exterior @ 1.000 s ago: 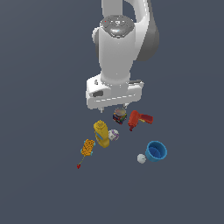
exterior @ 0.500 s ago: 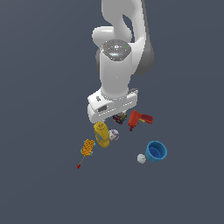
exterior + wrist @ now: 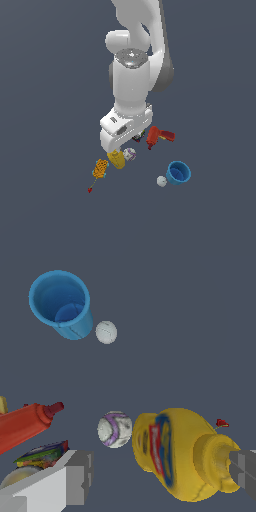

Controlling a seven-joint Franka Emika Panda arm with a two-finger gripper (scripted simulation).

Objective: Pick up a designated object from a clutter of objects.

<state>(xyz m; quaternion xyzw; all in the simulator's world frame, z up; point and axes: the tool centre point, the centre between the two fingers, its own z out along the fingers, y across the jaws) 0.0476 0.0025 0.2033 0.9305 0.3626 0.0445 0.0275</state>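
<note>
The designated object, a small whitish ball with purple curved markings [image 3: 130, 154] [image 3: 115, 429], lies on the floor in the clutter of objects, right beside the yellow mustard bottle [image 3: 116, 160] [image 3: 180, 453]. My gripper [image 3: 121, 146] [image 3: 160, 471] hangs open just above them. In the wrist view one grey finger [image 3: 75, 476] stands on the ball's side and the other finger [image 3: 244, 470] past the bottle's cap, so ball and bottle both lie in the span. Nothing is held.
A red power drill [image 3: 157, 136] [image 3: 25, 423] and a multicoloured can [image 3: 42, 455] lie close to the ball. A blue cup [image 3: 178, 172] [image 3: 62, 303] and a plain white ball [image 3: 161, 181] [image 3: 106, 332] sit further off. An orange lumpy item [image 3: 100, 169] and a tiny red piece [image 3: 90, 189] lie beyond the bottle.
The arm has come down toward the clutter, the hand now low over the bottle and the marked ball. The objects have not moved.
</note>
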